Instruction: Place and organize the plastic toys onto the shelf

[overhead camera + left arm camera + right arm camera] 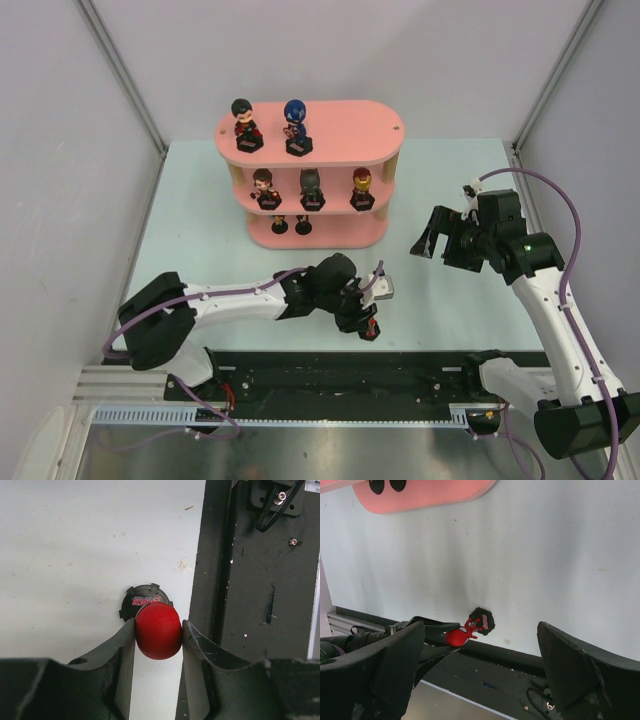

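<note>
My left gripper (pixel 158 632) is shut on the round red head of a red figurine (pixel 158 640). Its black base (pixel 142 597) rests on the table by the dark front rail. The top view shows this gripper (pixel 366 326) low at the table's front middle. The right wrist view shows the red figurine (pixel 458 636) held between the left fingers. My right gripper (pixel 430 243) is open and empty above the table, right of the pink shelf (pixel 345 120). The shelf holds a dark-haired toy (pixel 243 124) and a blue toy (pixel 295 122) on top, three toys on the middle board and two on the bottom board.
A black rail (pixel 400 370) runs along the table's near edge, right beside the held figurine. White walls close in the table on both sides and at the back. The shelf's bottom board (pixel 425 495) shows at the top of the right wrist view.
</note>
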`<state>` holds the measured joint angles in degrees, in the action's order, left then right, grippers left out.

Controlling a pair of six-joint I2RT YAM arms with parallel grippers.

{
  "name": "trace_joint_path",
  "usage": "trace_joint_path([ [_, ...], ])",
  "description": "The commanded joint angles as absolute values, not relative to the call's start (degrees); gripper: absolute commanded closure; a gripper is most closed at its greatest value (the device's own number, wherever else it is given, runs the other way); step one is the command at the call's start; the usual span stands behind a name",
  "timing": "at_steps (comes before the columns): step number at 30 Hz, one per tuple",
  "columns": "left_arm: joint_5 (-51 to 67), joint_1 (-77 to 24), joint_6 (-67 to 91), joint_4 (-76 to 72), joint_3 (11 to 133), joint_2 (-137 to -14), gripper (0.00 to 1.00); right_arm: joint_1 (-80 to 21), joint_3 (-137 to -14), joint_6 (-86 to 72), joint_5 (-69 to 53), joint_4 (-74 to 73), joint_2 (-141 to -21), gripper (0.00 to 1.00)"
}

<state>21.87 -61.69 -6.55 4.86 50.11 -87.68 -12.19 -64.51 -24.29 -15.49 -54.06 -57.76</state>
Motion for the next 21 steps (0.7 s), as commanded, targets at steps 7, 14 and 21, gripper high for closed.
trace_joint_path([
  [7,25.05,-61.70,-7.30,4.22,48.26,-88.07,0.72,-11.87,-64.42,-23.20,-16.87,-52.65,-57.74,0.00],
  [14,25.05,-61.79,-5.98,2.02,46.14,-87.28,0.60,-11.95,-64.42,-23.29,-17.05,-52.56,-57.92,0.00],
  [21,25.14,-61.79,-6.24,2.37,46.14,-87.45,0.52,-12.13,-64.42,-23.29,-16.79,-52.73,-57.74,0.00],
])
